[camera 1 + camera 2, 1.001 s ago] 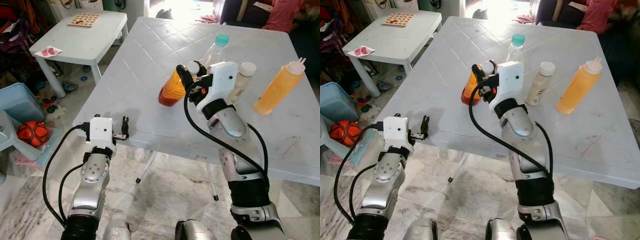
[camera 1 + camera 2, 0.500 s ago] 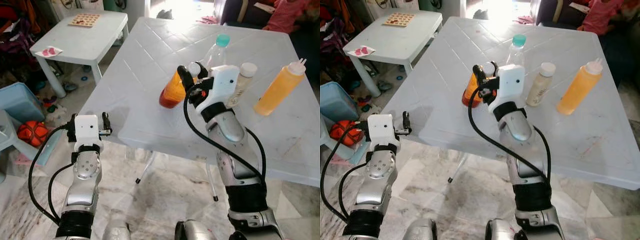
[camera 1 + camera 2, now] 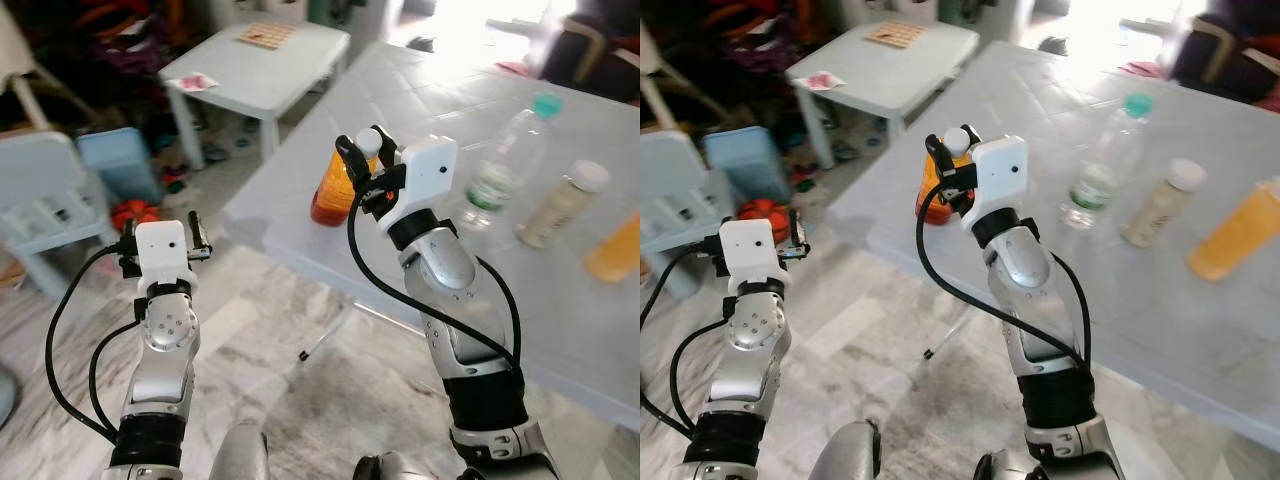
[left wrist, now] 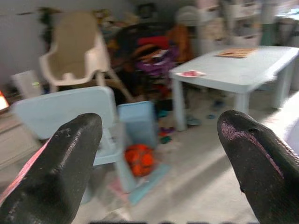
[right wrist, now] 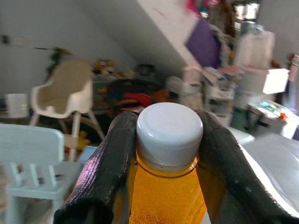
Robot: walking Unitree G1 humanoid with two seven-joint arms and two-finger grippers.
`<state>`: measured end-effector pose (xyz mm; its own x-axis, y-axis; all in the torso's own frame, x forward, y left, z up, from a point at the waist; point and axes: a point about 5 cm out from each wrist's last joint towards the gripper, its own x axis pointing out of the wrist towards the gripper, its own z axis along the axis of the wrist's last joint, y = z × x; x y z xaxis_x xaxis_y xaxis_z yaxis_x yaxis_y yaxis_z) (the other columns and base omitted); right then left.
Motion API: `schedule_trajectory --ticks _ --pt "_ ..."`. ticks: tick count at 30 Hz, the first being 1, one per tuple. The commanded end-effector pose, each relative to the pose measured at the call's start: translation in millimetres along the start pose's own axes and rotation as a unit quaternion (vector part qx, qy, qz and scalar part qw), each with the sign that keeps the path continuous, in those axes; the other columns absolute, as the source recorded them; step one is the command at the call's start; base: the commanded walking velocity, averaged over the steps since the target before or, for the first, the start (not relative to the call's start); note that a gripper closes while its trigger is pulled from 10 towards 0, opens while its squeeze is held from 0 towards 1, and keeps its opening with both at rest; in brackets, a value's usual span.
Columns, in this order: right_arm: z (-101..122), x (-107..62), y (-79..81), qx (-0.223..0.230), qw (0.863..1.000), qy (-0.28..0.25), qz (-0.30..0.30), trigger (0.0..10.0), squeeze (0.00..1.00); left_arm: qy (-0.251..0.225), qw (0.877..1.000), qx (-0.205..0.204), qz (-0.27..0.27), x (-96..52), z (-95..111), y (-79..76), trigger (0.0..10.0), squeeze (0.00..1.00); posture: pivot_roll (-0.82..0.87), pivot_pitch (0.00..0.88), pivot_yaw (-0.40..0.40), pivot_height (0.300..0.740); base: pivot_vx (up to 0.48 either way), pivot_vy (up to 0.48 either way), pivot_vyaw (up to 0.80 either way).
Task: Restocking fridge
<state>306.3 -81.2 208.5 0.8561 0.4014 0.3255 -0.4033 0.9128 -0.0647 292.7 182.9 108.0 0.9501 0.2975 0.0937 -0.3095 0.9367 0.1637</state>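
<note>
My right gripper (image 3: 357,160) is shut on the neck of an orange juice bottle (image 3: 330,192) with a white cap, held upright near the left side of the white table (image 3: 500,290). In the right wrist view the two black fingers (image 5: 110,158) press just under the cap (image 5: 169,130). My left gripper (image 3: 160,228) is open and holds nothing; it hangs over the floor left of the table. On the table behind stand a clear water bottle (image 3: 508,150), a cream bottle (image 3: 560,205) and an orange squeeze bottle (image 3: 615,250).
A small white table (image 3: 270,55) stands at the back left. A blue bin (image 3: 108,160), an orange ball (image 3: 128,213) and a pale plastic chair (image 3: 45,195) crowd the floor on the left. Marble floor (image 3: 300,400) lies below me.
The camera has swung left. My left gripper has drawn back from the table edge out over the floor. My right gripper has carried the orange bottle towards the table's left edge.
</note>
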Motion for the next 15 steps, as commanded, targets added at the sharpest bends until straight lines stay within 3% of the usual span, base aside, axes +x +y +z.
schedule_trajectory --ticks 1,4,15 --pt "14 2.2 3.2 -0.019 0.999 -0.039 0.009 10.0 0.0 -0.006 1.0 0.007 0.008 2.5 2 1.5 10.0 0.0 0.09 0.014 0.0 0.74 0.0 0.0 0.8" --pt "19 4.0 10.0 -0.042 0.997 -0.058 0.026 10.0 0.0 -0.003 1.0 0.02 0.024 2.8 -1 4.9 10.0 0.0 0.09 0.012 -0.002 0.74 0.0 0.0 0.8" --pt "19 4.8 16.0 -0.046 0.996 -0.067 0.037 10.0 0.0 -0.005 1.0 0.022 0.022 0.4 -3 1.7 10.0 0.0 0.1 0.008 -0.005 0.74 0.0 0.0 0.8"
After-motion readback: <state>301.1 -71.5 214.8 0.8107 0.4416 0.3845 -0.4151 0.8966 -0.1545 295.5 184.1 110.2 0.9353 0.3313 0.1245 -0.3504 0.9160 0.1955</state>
